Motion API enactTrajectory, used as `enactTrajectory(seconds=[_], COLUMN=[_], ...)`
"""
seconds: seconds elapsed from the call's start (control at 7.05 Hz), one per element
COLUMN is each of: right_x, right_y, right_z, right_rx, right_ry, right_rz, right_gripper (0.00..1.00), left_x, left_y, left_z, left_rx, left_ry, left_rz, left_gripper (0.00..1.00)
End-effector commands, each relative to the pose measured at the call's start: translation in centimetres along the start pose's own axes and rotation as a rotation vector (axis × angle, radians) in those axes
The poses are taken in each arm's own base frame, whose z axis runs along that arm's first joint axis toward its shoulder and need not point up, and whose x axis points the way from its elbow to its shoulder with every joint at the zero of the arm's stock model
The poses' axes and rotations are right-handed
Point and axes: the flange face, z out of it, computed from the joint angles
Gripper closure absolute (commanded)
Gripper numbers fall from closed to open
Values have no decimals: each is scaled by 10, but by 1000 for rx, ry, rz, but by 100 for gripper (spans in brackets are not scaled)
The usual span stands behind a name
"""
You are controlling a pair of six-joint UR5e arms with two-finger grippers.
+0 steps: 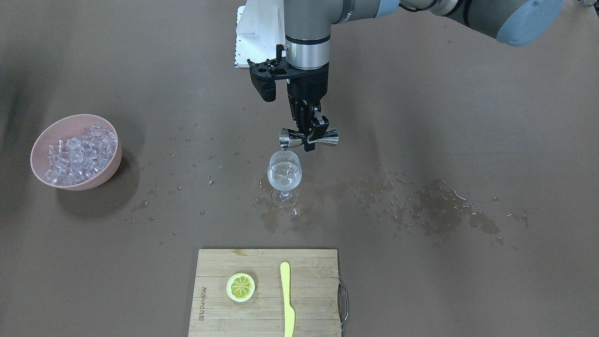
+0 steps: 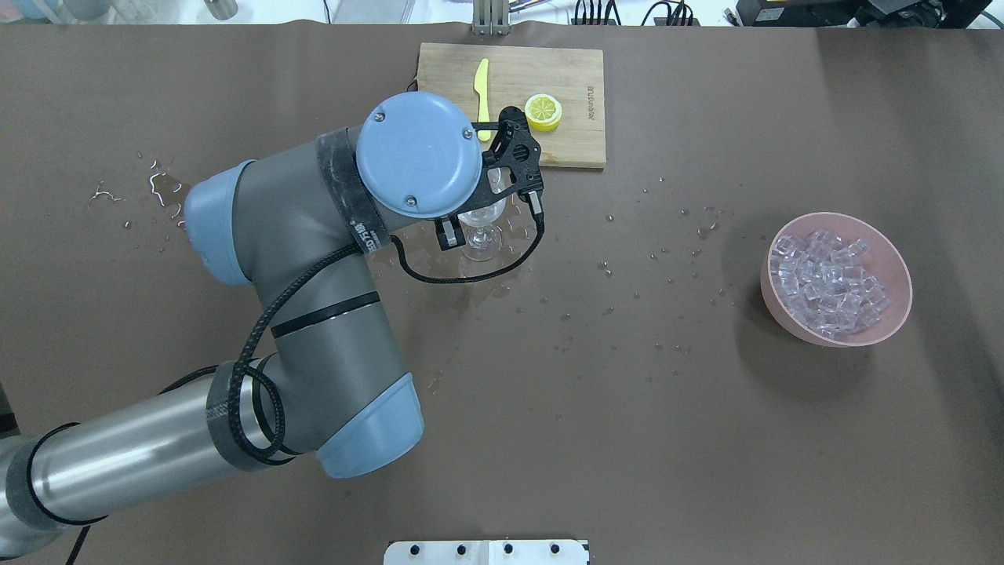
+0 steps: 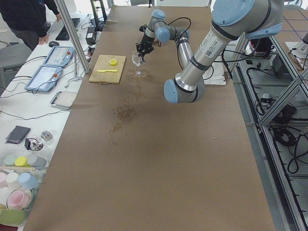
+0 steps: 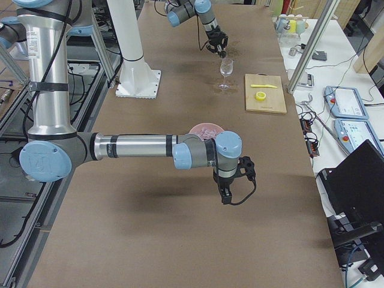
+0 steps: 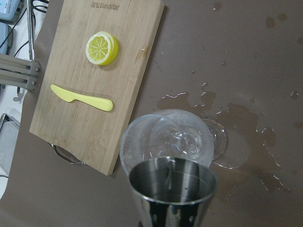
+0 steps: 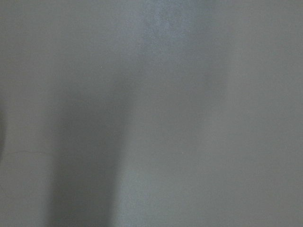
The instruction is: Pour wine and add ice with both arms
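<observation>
Puddled brown bench (image 1: 421, 117) already; left gripper (image 1: 311, 138), pinching the sideways jigger (image 1: 290, 139), could pour past the wine glass (image 1: 284, 174) if slightly misaligned.

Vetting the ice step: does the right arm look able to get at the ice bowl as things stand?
Probably yes. The ice bowl stands alone with nothing over it, the right tool hangs near it, and the left tool is off at the wine glass, holding a jigger.
</observation>
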Motion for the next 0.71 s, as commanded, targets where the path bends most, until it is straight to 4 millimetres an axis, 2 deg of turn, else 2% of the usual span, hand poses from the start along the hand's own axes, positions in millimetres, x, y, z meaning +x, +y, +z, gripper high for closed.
enactTrajectory(seconds=[0.0, 0.28, 0.43, 0.57], right_x=[0, 0, 0, 0], right_y=[0, 0, 0, 0], right_z=[0, 0, 0, 0], right_rx=[1, 1, 2, 1], right_ry=[0, 0, 0, 0], right_rz=[0, 0, -1, 0], right_gripper=[0, 0, 0, 0], left_x=[-44, -96, -113, -112], left_y=[47, 98, 126, 157], left_z=[15, 8, 10, 21], left_rx=[53, 51, 61, 105], left_ry=[102, 134, 122, 159], left_rz=[-129, -196, -239, -407], left_gripper=[100, 100, 100, 100])
